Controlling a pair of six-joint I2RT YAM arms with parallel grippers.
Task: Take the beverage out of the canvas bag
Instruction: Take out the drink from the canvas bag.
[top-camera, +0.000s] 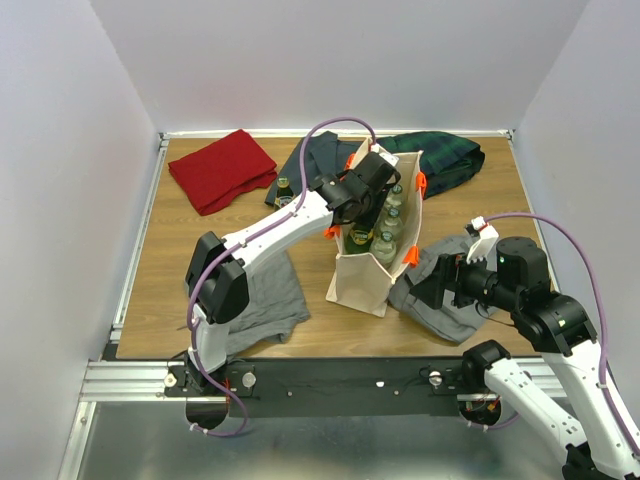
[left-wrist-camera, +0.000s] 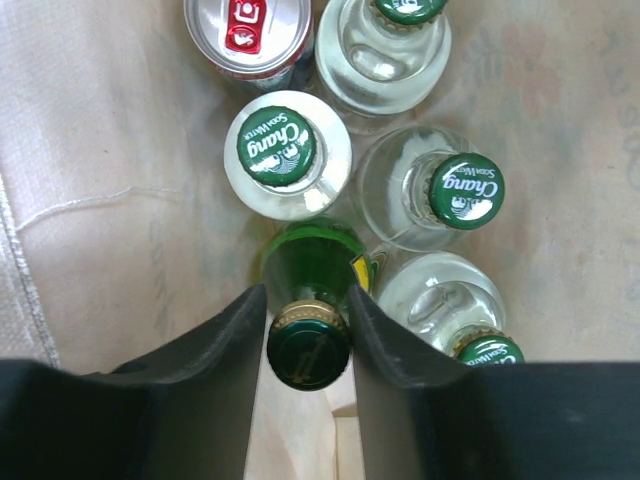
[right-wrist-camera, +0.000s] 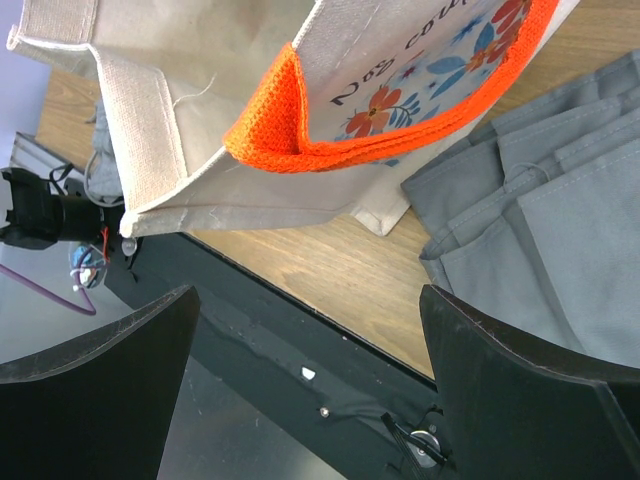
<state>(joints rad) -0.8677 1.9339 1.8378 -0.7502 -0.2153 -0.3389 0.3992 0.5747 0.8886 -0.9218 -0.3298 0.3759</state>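
- White walls close in a wooden table (top-camera: 160, 260). The bag (top-camera: 362, 280) stands upright mid-table among folded clothes.
- The left gripper (left-wrist-camera: 308, 300) reaches down into the bag. Its fingers are closing on the neck of the green bottle (left-wrist-camera: 310, 262), just under the cap. The bottle sits inside the bag, at the near end of the pack.
- Slip risk: the hold will be high and narrow on smooth glass. A fast lift or a tilted wrist could let the bottle slide out and drop onto its neighbours.
- Crowding: clear bottles (left-wrist-camera: 465, 190) touch the green one, and a can (left-wrist-camera: 247, 30) sits further along. A slanted pull could knock or drag them.
- Bag lift: the bag is soft and nothing pins it. If the bottle or a finger catches the wall or rim, the whole bag may rise or topple.
- The right gripper (right-wrist-camera: 308, 300) hangs wide open, holding nothing, beside the bag's orange handle (right-wrist-camera: 290, 140) and above the grey cloth (right-wrist-camera: 540, 220). If it moves in carelessly to steady the bag, it could push it over.
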